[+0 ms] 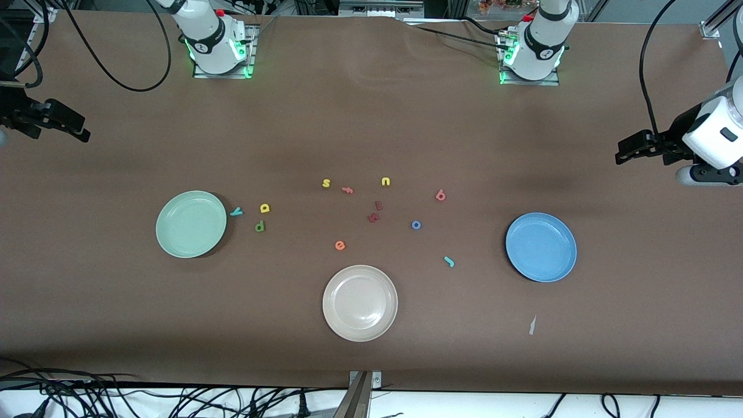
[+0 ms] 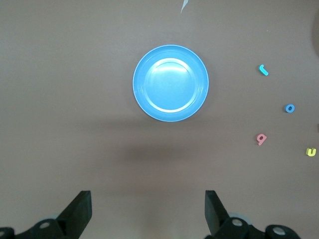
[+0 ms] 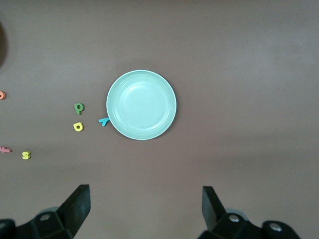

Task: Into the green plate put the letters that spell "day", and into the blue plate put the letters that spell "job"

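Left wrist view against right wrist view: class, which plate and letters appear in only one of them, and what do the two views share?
Only the left wrist view shows the round blue plate, teal j, blue o, salmon b and yellow u.

Only the right wrist view shows the round mint-green plate, teal y, green d, yellow a and yellow s.

Both show brown table and their own open, empty end effector.

You have open brown table [image 1: 371,128] around each piece, except the teal y [image 1: 235,212], which seems to touch the round pale green plate's [image 1: 174,247] rim.
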You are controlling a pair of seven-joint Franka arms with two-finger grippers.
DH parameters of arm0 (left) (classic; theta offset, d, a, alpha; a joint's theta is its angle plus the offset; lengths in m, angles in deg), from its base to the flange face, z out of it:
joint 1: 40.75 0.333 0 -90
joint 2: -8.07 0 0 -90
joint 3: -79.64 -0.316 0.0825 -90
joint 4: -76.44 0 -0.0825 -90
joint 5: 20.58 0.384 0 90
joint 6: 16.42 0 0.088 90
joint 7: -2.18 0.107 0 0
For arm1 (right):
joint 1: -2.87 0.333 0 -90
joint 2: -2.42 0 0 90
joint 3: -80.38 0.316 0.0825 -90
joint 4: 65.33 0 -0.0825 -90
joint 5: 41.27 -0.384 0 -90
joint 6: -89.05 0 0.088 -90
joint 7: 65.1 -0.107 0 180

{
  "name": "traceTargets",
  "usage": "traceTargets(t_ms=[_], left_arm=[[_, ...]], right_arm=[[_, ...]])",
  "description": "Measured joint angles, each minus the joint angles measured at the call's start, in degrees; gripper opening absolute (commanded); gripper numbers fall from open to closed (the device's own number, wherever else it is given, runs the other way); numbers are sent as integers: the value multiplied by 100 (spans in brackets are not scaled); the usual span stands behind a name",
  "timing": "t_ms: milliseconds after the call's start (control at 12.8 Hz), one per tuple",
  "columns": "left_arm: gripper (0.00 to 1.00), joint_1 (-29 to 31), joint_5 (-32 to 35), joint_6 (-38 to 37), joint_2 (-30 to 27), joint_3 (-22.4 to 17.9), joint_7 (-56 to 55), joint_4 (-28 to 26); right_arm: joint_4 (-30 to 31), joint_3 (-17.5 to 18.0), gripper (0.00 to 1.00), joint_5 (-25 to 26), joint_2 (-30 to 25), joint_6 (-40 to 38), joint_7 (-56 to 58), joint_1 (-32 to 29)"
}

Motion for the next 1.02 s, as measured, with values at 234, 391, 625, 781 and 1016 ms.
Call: traceTargets(t_ms=[234,391,625,781,1016], left_arm=[[100,0,0,0,12,0,0,0],[100,0,0,7,37,0,0,26],[100,-1,0,10,70,0,0,101],[100,-2,0,10,76,1,0,134],[100,-12,0,10,78,6,0,159]], right_arm=[[0,0,99,0,0,0,6,0],[-3,0,99,0,-1,1,7,-3],[-3,0,99,0,-1,2,7,-10],[-3,-3,99,0,9,3,7,-22],[-3,4,99,0,50,-1,7,-33]])
